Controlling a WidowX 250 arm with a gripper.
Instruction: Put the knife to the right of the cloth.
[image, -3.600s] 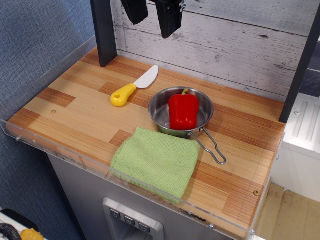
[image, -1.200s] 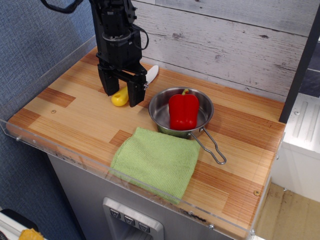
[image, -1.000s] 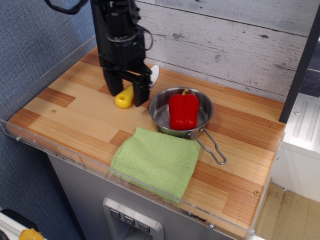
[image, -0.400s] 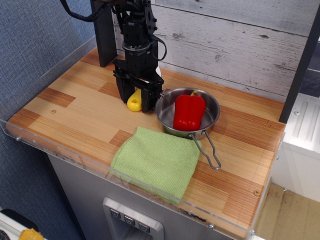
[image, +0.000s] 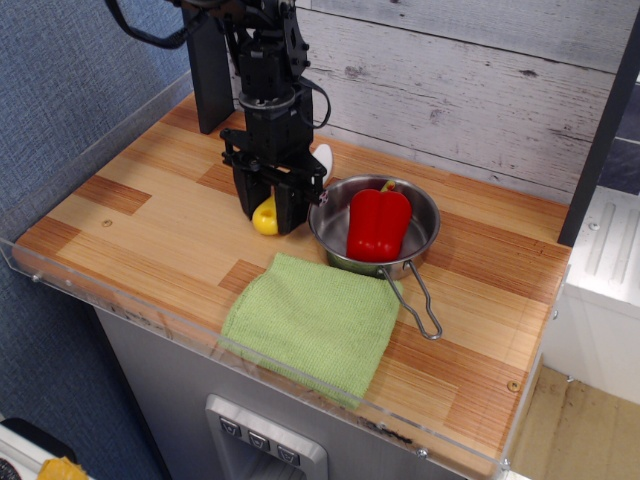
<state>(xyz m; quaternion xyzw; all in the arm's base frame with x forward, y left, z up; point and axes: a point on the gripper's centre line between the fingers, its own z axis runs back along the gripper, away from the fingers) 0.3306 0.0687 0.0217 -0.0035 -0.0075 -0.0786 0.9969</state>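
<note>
The knife lies on the wooden table left of the steel pan. Its yellow handle (image: 265, 216) shows between my fingers and its white blade tip (image: 322, 157) sticks out behind them. My gripper (image: 268, 208) points straight down with its black fingers (image: 247, 198) closed against the handle on both sides. The light green cloth (image: 312, 322) lies flat at the table's front edge, in front of and to the right of the gripper.
A steel pan (image: 428, 222) holding a red bell pepper (image: 378, 222) stands just right of the gripper, nearly touching it. Its wire handle (image: 417, 303) runs along the cloth's right edge. A clear plastic lip (image: 110, 300) rims the front. A dark post (image: 207, 70) stands at the back left.
My gripper came down over the knife handle, slid right with it, and narrowed onto it. The pan with the pepper was pushed slightly right and its wire handle swung.
</note>
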